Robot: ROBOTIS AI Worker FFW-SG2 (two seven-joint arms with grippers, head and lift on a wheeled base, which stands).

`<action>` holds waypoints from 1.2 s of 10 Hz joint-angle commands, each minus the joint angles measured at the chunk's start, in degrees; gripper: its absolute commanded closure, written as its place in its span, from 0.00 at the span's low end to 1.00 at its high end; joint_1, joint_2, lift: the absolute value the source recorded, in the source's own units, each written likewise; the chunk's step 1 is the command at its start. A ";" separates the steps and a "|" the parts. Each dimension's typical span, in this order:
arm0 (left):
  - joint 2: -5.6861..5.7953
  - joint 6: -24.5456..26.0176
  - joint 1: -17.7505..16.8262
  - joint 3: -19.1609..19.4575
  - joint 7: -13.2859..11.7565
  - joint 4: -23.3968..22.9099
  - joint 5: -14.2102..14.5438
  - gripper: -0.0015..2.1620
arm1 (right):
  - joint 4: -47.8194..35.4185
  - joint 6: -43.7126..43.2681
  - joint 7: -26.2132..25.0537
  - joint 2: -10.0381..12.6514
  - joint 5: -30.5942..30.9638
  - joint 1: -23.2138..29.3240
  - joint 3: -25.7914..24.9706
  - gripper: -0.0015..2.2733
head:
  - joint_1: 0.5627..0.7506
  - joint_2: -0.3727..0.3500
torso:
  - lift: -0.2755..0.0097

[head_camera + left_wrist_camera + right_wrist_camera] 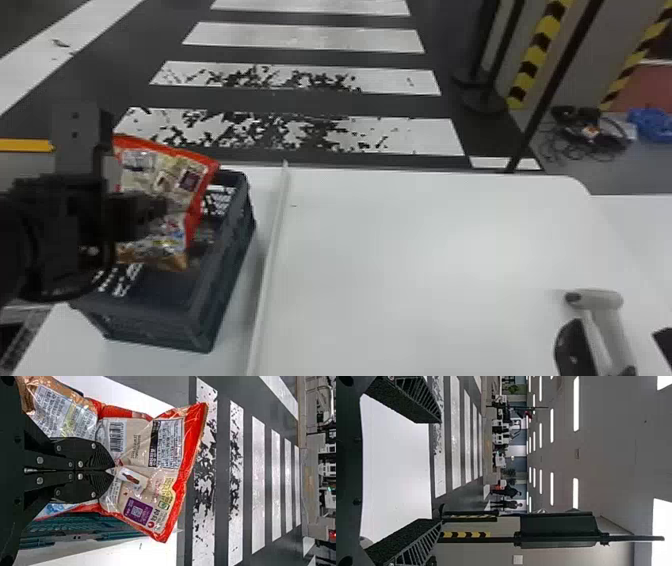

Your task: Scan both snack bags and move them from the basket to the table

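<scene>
Red-edged snack bag (158,479): clamped in the left gripper (114,471), over the opening of the dark basket (200,322); whether its lower end is still inside cannot be told.
Left gripper: fingers together on the film, with bag showing beyond the tips.
Right gripper (438,471): fingers apart, nothing between them.
Step in hand: judged to be the lift-out; best raised straight until the lower end clears the basket rim, then carried level over the table (410,225).
Barcode (117,436): beside the pinch; wants to be kept flat and uncovered, then turned to the scanner (600,301) at the table's right.
Film: glossy and creased, likely to slip or fold if swung fast.
Bag face: beige, red along the margins, with a purple square and pale text panels.
Brown foil (59,411): nearer the wrist; whether a second bag, unclear.
</scene>
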 commanded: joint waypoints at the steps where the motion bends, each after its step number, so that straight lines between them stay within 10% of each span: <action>1: 0.21 0.07 0.90 0.45 0.39 -1.88 -0.67 0.85 | 0.19 0.03 0.00 0.02 0.26 -0.27 0.25 0.01 | 0.70 0.49 | 0.62; 4: 0.21 0.07 1.86 1.42 1.10 -4.78 0.74 0.85 | 0.37 0.03 0.00 0.11 1.40 -0.53 1.04 0.01 | 0.70 0.53 | 0.62; 12: -1.19 -0.70 9.33 9.15 0.75 -16.12 17.00 0.85 | -1.57 1.79 0.00 1.25 3.24 -0.53 1.13 0.01 | 0.70 0.49 | 0.62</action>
